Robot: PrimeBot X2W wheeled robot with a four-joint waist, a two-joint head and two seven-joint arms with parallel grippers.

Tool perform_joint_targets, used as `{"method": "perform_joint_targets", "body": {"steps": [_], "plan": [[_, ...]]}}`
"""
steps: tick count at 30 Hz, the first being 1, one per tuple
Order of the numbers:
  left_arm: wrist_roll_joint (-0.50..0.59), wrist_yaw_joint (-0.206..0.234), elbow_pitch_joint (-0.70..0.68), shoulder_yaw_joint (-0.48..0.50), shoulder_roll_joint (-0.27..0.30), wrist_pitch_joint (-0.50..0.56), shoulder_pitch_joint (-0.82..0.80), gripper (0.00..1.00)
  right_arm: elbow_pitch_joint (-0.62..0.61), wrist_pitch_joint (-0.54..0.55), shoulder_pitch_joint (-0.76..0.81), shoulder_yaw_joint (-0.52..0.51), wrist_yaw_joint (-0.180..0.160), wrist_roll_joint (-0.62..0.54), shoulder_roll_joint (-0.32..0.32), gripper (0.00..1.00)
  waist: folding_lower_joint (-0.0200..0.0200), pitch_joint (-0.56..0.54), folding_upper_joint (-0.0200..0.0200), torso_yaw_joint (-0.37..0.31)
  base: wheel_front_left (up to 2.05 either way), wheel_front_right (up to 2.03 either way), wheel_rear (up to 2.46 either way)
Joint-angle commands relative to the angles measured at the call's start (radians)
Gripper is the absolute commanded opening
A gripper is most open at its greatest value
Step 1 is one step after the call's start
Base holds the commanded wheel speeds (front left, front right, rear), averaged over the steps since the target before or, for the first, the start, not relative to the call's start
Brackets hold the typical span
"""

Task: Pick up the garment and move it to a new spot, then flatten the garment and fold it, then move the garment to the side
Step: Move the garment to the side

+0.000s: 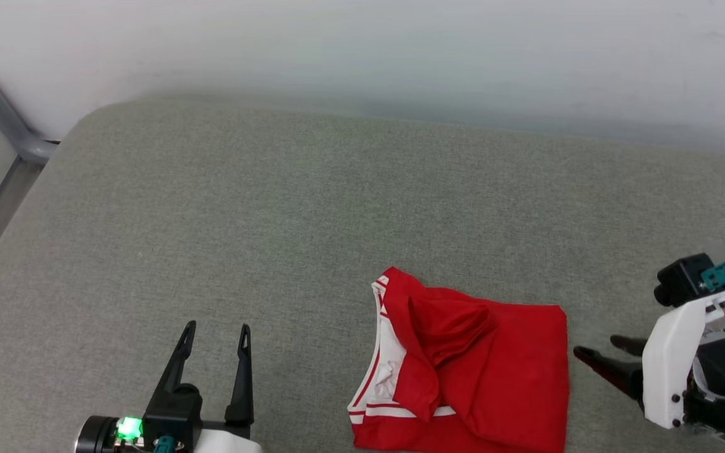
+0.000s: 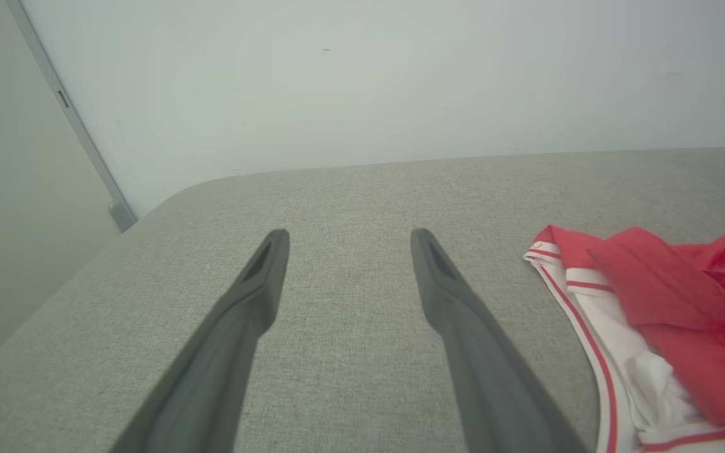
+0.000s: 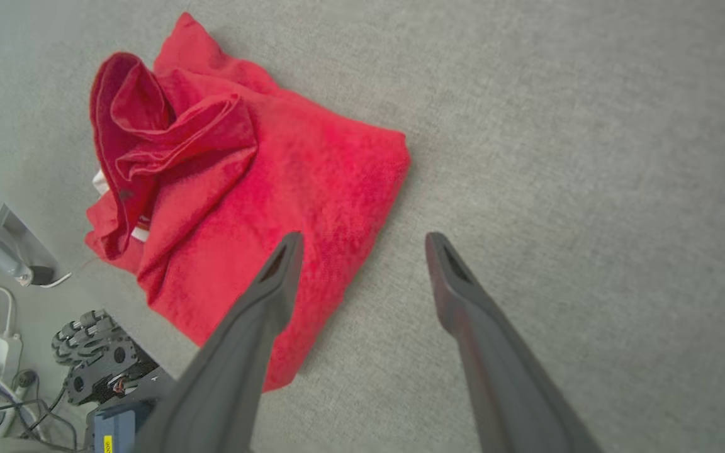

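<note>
You have the garment (image 1: pixel 494 377) lying folded in a rough red rectangle on the grey padded surface (image 1: pixel 274 220), close to its near edge, with white sleeve and striped trim showing along its left side. Your left gripper (image 1: pixel 218 327) hangs well off to the garment's left, fingers spread and empty, pointing toward the wall (image 1: pixel 362 50). Your right gripper (image 1: pixel 595 346) sits just beside the garment's right edge, fingers apart, tips aimed at the cloth, nothing between them.

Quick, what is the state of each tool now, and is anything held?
Left tool: open, holding nothing.
Right tool: open, holding nothing.
</note>
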Motion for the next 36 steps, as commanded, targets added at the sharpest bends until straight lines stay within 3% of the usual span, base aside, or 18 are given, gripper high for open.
{"method": "perform_joint_targets", "body": {"steps": [1,14,26,27,28,36], "plan": [[-0.002,0.003,-0.004,-0.002,-0.002,-0.005,-0.021,1.0,0.012,0.017,0.019,0.002,-0.001,0.016,-0.004,1.0,0.0,0.015,0.0,0.009,0.0,0.0,0.0],[-0.003,-0.002,-0.005,-0.016,-0.01,-0.005,-0.072,1.0,0.12,0.0,-0.002,0.059,-0.001,0.096,0.028,1.0,0.0,0.101,0.0,0.053,0.0,0.0,0.0],[-0.007,-0.002,0.006,-0.024,-0.021,-0.005,-0.1,1.0,0.248,-0.071,-0.001,0.203,-0.002,0.116,0.009,1.0,0.0,0.141,0.0,0.082,0.0,0.0,0.0],[-0.007,-0.002,0.006,-0.023,-0.021,-0.005,-0.099,1.0,0.254,-0.079,-0.001,0.214,-0.002,0.121,0.005,0.23,0.0,0.14,0.0,0.082,0.0,0.0,0.0],[-0.008,-0.002,0.007,-0.021,-0.021,-0.005,-0.098,1.0,0.256,-0.091,-0.004,0.221,-0.002,0.124,0.002,0.0,0.0,0.14,0.0,0.081,0.0,0.0,0.0],[-0.005,-0.005,0.015,-0.015,-0.019,-0.005,-0.089,1.0,0.242,-0.18,-0.041,0.267,-0.001,0.149,-0.04,0.0,0.0,0.125,0.0,0.068,0.0,0.0,0.0]]}}
